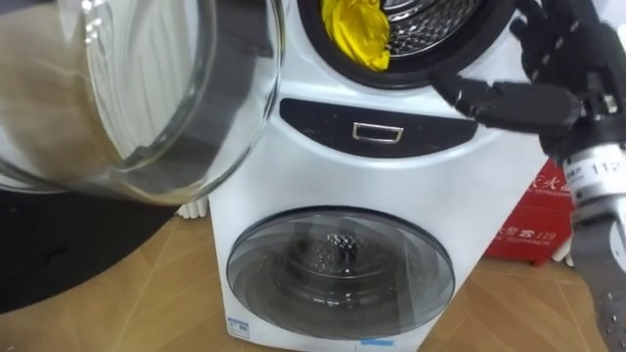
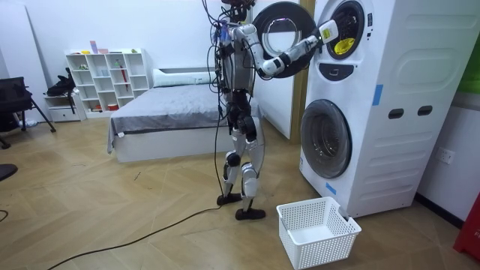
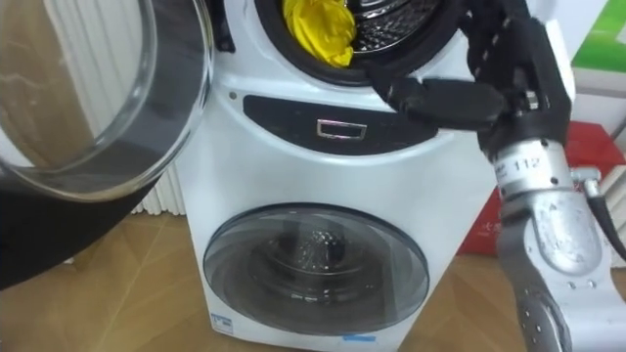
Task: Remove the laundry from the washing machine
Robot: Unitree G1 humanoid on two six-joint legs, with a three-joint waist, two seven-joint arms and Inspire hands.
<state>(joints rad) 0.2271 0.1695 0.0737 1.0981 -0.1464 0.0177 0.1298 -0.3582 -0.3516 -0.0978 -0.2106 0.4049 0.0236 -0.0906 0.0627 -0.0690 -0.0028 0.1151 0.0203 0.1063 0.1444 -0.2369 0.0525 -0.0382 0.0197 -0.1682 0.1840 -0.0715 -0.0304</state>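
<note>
A yellow cloth (image 1: 357,34) hangs at the lower edge of the washing machine's (image 1: 421,176) upper drum, partly over the dark door rim. My right hand (image 1: 562,54) is at the right side of that opening, just right of the cloth and apart from it. It is open, with one dark finger (image 1: 489,98) stretched left along the rim below the drum. In the room view I stand facing the stacked machine (image 2: 390,112) with that right hand (image 2: 328,31) raised to the drum, where the cloth (image 2: 343,46) shows.
The upper round glass door (image 1: 147,88) is swung open on my left, close to my head. The lower door (image 1: 340,269) is closed. A red box (image 1: 533,215) stands right of the machine. A white laundry basket (image 2: 315,232) sits on the floor by the machine.
</note>
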